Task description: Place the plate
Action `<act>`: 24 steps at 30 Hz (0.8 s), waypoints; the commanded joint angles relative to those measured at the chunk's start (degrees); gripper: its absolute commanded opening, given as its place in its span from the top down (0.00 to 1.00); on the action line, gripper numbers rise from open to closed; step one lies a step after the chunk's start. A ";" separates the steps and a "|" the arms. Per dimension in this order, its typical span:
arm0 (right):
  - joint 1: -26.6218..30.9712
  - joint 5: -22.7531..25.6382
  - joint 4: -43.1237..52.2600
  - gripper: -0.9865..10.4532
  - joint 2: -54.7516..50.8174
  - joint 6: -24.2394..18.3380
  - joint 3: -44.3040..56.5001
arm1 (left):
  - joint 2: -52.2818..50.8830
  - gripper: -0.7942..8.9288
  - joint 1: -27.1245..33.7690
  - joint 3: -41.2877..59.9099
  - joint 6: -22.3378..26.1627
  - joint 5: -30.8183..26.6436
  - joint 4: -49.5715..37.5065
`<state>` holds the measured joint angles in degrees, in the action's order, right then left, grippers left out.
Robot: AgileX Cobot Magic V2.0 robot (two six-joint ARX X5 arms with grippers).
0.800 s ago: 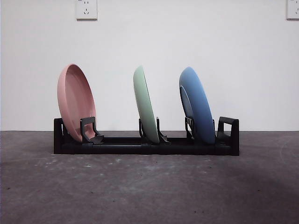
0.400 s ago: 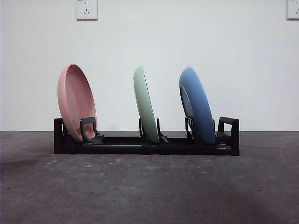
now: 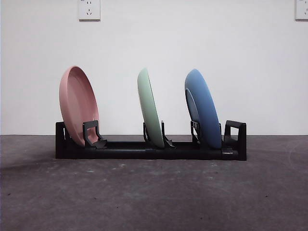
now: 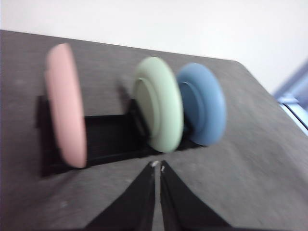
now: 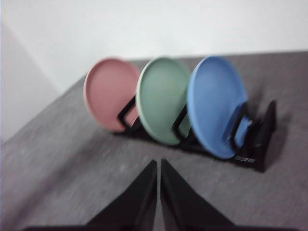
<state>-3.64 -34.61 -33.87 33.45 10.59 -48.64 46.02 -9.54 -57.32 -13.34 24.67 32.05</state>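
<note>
Front: pink plate, green plate and blue plate lean in rack slots on desk, all placed. Left gripper closed, empty, apart. Right gripper likewise.

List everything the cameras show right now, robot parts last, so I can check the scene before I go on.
pink plate: one, pink, standing tilted in the rack's end slot, on the left in the front view
green plate: one, pale green, standing in the middle slot
blue plate: one, blue, standing in the slot at the other end
rack: one, black, on the table, holding all three plates
table: one, dark grey, under the rack
wall sockets: two, white, high on the wall
left gripper: one, black, jaws together, empty, off the rack
right gripper: one, black, jaws together, empty, off the rack
</note>
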 commanded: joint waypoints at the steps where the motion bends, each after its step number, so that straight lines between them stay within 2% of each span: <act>1: -0.94 -3.26 -2.69 0.90 4.02 -4.85 -3.08 | 2.40 0.90 -0.87 -3.78 4.96 4.39 1.79; 6: -2.27 -9.29 -2.36 0.90 8.63 -5.75 -4.39 | 5.53 0.90 -1.99 -5.73 10.23 10.34 5.68; 9: -2.56 -9.18 -2.29 0.90 9.60 -6.60 -4.39 | 6.14 0.90 -2.51 -5.73 12.98 10.29 6.27; 14: -2.89 -8.33 -2.32 0.90 9.53 -6.60 -4.39 | 6.14 0.86 -2.75 -5.73 12.96 10.29 5.64; 16: -2.89 -7.58 -2.38 0.90 9.55 -6.56 -4.39 | 6.16 0.79 -2.75 -5.73 12.96 10.29 5.64; 17: -2.95 -7.26 -2.45 0.87 9.55 -6.56 -4.39 | 6.16 0.70 -2.75 -5.73 12.96 10.29 5.64; 20: -2.99 -7.30 -2.34 0.73 9.55 -6.56 -4.39 | 6.16 0.50 -2.75 -5.73 12.92 10.29 5.64; 22: -2.99 -7.30 -2.32 0.63 9.55 -6.56 -4.39 | 6.16 0.43 -2.75 -5.73 12.92 10.29 5.64; 24: -2.99 -7.30 -2.25 0.56 9.55 -6.56 -4.39 | 6.16 0.43 -2.82 -5.73 12.92 10.27 5.62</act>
<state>-6.37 -41.98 -36.84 42.78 4.64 -52.25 51.94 -12.10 -61.89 -1.02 34.68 38.13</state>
